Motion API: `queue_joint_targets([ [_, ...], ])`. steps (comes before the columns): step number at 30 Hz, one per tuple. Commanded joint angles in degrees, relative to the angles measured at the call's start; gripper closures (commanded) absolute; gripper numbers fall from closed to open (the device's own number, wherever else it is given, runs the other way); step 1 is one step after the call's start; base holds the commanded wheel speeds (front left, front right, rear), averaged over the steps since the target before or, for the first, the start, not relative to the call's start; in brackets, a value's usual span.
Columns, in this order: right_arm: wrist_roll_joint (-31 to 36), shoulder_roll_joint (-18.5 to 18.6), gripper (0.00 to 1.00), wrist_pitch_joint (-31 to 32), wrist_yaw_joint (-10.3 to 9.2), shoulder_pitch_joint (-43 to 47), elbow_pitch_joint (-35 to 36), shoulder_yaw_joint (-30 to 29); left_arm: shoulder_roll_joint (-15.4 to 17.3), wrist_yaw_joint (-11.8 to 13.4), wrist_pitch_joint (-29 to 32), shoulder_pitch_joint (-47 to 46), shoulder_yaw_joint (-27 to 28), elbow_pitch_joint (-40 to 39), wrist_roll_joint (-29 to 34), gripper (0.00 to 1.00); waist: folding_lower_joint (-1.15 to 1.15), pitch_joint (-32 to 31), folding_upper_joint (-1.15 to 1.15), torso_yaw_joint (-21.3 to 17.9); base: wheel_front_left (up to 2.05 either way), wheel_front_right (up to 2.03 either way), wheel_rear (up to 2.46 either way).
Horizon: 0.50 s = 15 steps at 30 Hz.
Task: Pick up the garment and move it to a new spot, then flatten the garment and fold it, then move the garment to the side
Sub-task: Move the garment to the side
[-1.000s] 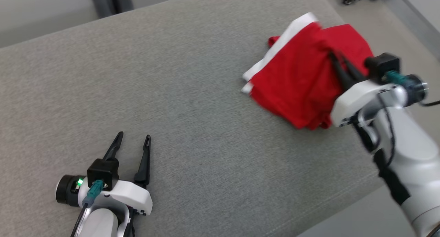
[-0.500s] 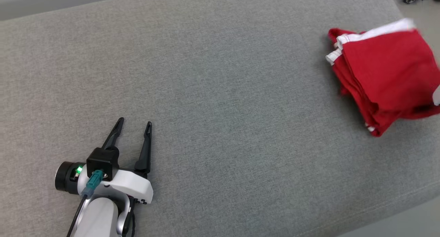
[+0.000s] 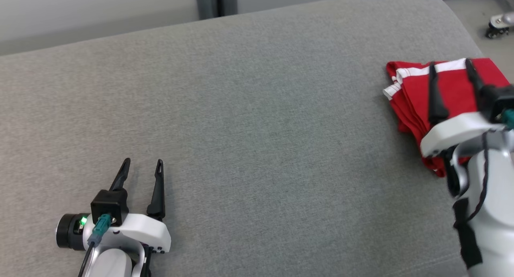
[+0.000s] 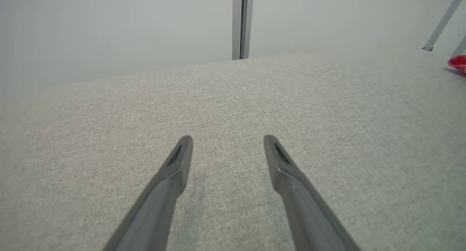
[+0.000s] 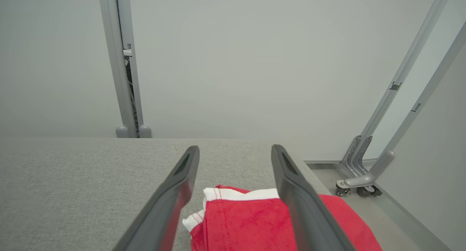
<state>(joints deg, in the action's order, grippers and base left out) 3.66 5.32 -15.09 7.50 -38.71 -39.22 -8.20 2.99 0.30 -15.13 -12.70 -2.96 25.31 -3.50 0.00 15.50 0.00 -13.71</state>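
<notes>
Lying folded near the right end of the grey fabric surface (image 3: pixel 257 108), the red garment (image 3: pixel 453 92) (white trim showing along its far edge) is sitting loose. The right gripper (image 3: pixel 449 63) is hovering above it, fingers spread apart, clamping nothing. The left gripper (image 3: pixel 143 161) is resting at the near left, well apart from the garment, fingers likewise spread.
</notes>
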Motion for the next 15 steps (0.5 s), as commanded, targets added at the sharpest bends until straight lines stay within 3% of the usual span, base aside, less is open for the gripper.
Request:
queue_joint_targets([
  [1, -1.2, -0.6, 0.0, -0.1, -0.03, 3.2, 1.9, 1.8, 0.2, 0.5, 0.0, 1.0, 0.5, -0.2, -0.4, 0.0, 0.0, -1.9, 0.0, 1.8, 0.0, 0.0, 0.0],
  [15, -9.8, -2.1, 0.0, -0.1, -0.03, 17.5, 7.0, 12.5, 0.1, 2.5, 0.0, 4.4, 1.9, -0.9, -2.9, 0.0, 0.0, -7.1, 0.0, 9.3, 0.0, 0.0, 0.0],
])
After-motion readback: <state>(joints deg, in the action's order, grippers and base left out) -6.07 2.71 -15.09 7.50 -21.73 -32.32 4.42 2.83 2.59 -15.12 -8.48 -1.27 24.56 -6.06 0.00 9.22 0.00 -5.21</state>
